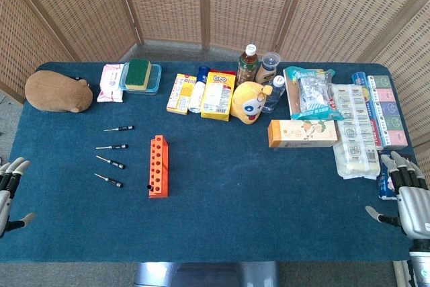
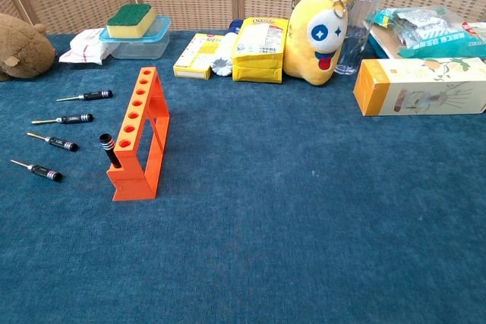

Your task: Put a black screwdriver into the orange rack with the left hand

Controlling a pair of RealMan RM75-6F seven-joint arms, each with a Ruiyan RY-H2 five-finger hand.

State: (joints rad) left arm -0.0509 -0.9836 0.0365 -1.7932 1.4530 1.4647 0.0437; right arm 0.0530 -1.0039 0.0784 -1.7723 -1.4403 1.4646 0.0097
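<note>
**Left hand idle at counter edge, four loose screwdrivers waiting, one already in rack**

Left hand [image 1: 9,186] sits at the far left edge of the blue cloth-covered counter [image 1: 269,199], fingers apart, holding nothing; not seen in chest view. Just right of it and further in, four small black-handled screwdrivers lie in a column: nearest one [image 1: 108,180], next [image 1: 109,162], third [image 1: 111,146], farthest [image 1: 119,128]. All flat, handles to the right, metal tips to the left, apart from each other. Right of them stands the orange plastic rack with a row of holes [image 2: 139,134], upright, long axis running away from the robot. One black screwdriver [image 2: 110,149] already leans in its nearest hole. Right hand [image 1: 406,193] rests at the far right edge, fingers spread, empty.

Step in hand, as I judge it: reach and pick. Nearest screwdriver is the easy target, closest to the left hand, nothing in the way. Pinch on the black handle, not the thin shaft; it lies low on cloth so come down from above. Then tip down into a free hole, next one behind the filled one, without nudging the rack.
</note>
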